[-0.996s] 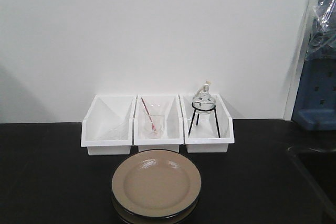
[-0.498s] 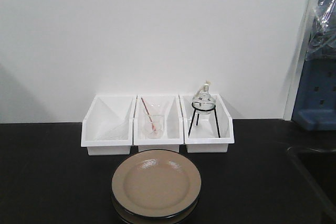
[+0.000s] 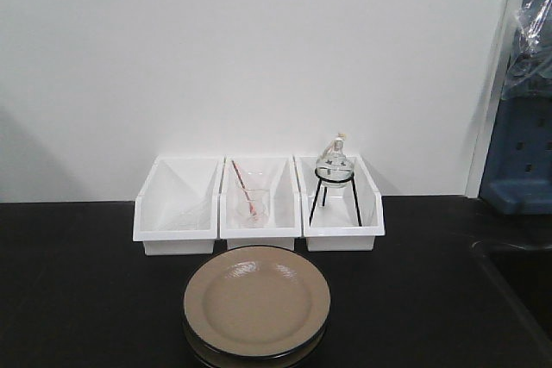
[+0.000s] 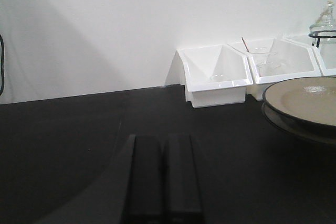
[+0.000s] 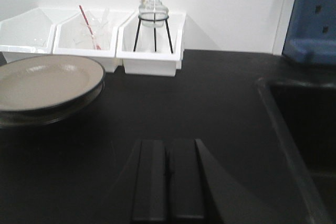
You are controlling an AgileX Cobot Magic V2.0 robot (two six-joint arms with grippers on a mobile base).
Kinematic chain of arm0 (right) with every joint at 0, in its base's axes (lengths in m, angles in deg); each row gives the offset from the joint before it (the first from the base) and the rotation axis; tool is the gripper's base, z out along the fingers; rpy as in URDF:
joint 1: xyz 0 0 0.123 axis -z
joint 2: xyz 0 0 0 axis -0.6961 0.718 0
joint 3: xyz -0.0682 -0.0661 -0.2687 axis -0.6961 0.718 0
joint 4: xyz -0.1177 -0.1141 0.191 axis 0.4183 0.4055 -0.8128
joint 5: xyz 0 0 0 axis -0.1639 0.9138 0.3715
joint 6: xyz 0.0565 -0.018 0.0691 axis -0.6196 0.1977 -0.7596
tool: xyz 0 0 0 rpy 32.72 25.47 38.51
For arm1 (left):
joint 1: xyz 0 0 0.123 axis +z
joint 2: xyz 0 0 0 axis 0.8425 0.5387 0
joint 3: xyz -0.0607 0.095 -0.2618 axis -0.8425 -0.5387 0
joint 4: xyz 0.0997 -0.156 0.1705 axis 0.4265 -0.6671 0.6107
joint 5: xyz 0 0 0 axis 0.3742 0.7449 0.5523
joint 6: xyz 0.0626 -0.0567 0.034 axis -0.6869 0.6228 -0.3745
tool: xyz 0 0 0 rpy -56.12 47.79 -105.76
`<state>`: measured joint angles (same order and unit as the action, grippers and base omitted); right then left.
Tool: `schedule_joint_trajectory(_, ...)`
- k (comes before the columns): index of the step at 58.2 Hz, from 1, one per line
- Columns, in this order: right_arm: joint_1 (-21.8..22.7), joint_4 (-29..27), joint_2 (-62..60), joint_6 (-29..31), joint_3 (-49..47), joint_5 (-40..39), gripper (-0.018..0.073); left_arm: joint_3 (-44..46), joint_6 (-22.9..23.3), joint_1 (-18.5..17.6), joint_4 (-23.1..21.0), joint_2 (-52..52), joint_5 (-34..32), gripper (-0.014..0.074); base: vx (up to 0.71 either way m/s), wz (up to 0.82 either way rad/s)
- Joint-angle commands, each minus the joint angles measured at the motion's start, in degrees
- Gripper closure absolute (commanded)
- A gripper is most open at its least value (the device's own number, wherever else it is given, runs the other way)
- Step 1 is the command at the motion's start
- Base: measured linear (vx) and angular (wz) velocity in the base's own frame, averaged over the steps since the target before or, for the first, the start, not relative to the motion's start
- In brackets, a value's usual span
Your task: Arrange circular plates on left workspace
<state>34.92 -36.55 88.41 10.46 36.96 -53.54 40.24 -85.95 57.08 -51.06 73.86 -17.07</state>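
From the front, no arm shows; two glossy tan round plates with black rims (image 3: 256, 303) sit stacked on the matte black benchtop (image 3: 78, 282), just before three white plastic bins (image 3: 259, 204), the lower plate mostly hidden and cut by the frame's bottom edge. In the left wrist view, the left gripper (image 4: 163, 177) hangs low over bare benchtop, dark fingers pressed together, holding nothing; the plates lie off to its right, cropped. In the right wrist view, the right gripper (image 5: 168, 179) is likewise closed and empty, the plates to its left, a recessed black sink (image 5: 302, 129) at right. No writing is legible anywhere.
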Motion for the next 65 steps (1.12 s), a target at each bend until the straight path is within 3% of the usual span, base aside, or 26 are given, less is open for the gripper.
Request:
schedule_joint_trajectory(1, 1.99, 0.58, -4.82, -1.09, 2.54, -5.18, 0.0561, -0.65, 0.52, -0.15, -0.05, -0.87, -4.60, 0.0594, 0.00, 0.00)
schedule_joint_trajectory(11, 7.06, -0.69, -11.72, -1.12, 7.47, -3.77, 0.0560, -0.65, 0.52, -0.15, -0.05, -0.82, -4.60, 0.0594, 0.00, 0.00)
schedule_joint_trajectory(65, 6.97, -0.68, -11.58, -0.66, 7.41, -2.96, 0.0559, -0.65, 0.52, -0.15, -0.05, -0.82, -4.60, 0.0594, 0.00, 0.00)
